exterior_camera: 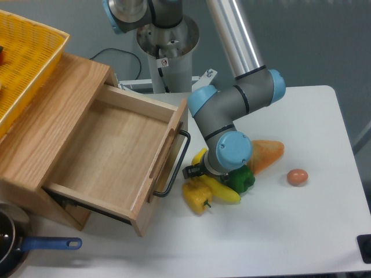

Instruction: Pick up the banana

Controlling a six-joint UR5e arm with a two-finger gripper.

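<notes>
Arm reaches down from top centre, elbow bent, wrist folded low over produce cluster at frame centre. Gripper [204,172] mostly hidden beneath blue wrist cap; jaw state cannot be told. Banana [222,191] lies on table [301,231] directly under wrist, touching yellow pepper [196,197] and green pepper [242,179]. Open wooden drawer [116,156] at left.

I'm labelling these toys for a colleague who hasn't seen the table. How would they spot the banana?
Start at the open wooden drawer with its black handle; just right of it lies a cluster of toys under the arm's wrist. The long, slim, smooth bright-yellow banana lies between the green pepper and the short, lumpy yellow pepper.
</notes>
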